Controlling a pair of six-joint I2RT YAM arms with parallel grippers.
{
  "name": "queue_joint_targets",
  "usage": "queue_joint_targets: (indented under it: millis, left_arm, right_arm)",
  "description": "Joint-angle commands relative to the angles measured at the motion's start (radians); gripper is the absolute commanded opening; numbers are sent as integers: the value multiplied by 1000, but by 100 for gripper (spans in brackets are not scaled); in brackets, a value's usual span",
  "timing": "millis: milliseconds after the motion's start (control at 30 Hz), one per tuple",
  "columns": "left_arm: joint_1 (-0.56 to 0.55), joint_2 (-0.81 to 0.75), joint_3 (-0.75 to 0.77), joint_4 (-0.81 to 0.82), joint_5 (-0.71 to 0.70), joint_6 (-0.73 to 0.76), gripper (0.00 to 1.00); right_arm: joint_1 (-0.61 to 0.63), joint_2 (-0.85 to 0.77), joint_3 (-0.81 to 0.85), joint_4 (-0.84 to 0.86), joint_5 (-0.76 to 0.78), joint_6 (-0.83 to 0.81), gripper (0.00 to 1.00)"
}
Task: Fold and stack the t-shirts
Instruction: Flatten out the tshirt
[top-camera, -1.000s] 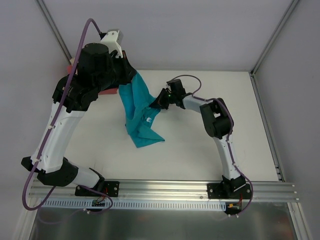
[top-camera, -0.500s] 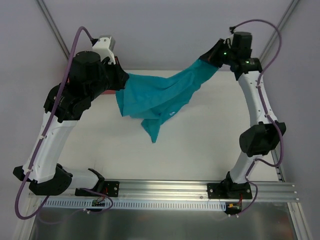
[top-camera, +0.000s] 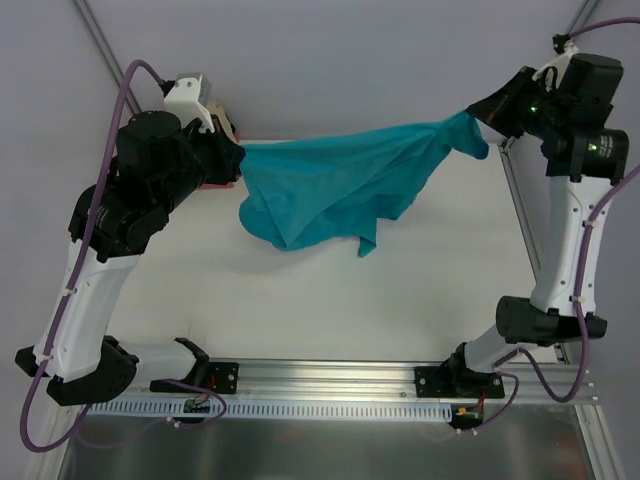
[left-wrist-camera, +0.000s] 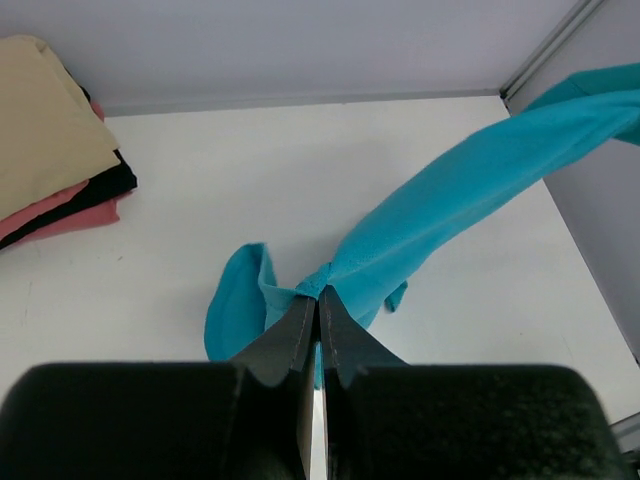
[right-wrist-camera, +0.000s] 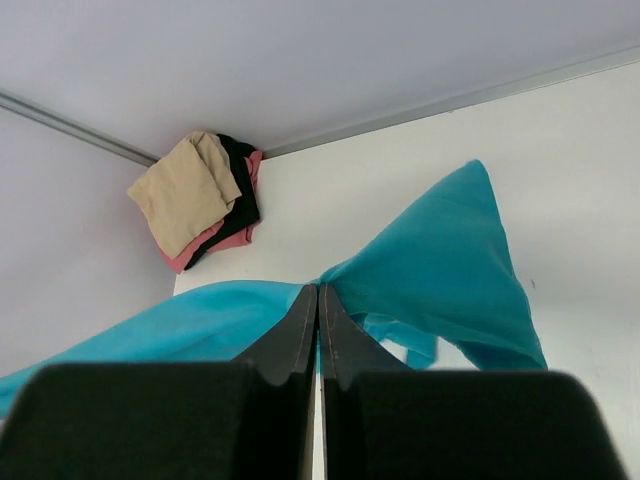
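left hand (left-wrist-camera: 318, 293) and right hand (right-wrist-camera: 318, 289) pinch the teal t-shirt (top-camera: 320, 185) aloft, folded stack (right-wrist-camera: 195, 200) in the corner.

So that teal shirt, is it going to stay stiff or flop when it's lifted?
Probably very floppy: the teal shirt sags in folds between the left gripper and right gripper. Likely light, since two small pinches hold it up. It bunches at each pinch, so it may lie down wrinkled.

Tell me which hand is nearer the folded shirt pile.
Left. The left hand is beside the pile in the left corner; the right hand is across the table, far right. Both grip the teal t-shirt.
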Motion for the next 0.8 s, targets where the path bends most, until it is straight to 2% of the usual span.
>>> queue_joint_targets:
  millis: [0,267,300,333,367,500,533,700,767]
  left_arm:
    - [9,-58,-24,12,-16,-30,0]
    - [11,-202,-191,-14,42,-134,0]
    - [11,-214,-212,-14,72,-140,15]
    - [9,-240,-265,-12,91,-157,85]
    - [9,-251,-293,-12,109,-168,99]
    - [11,-347,-428,18,253,-260,99]
    - [9,-376,-520,34,317,-303,99]
    - [9,-637,-845,107,396,-479,99]
    - [9,-694,-990,150,454,-535,99]
  right_arm:
    - [-35,-155,-4,-63,-29,-69,0]
    - [-40,-350,-243,-62,-37,-46,0]
    - [-40,-390,-271,-56,-34,-40,0]
    - [-40,-410,-298,-50,-29,-35,0]
    - [-40,-427,-344,-47,-25,-34,0]
    - [-38,-508,-430,-50,-24,0,0]
    - [-38,-517,-449,-53,-25,-4,0]
    - [-38,-576,-548,-51,-18,-3,0]
    - [-38,-593,-564,-53,-12,-7,0]
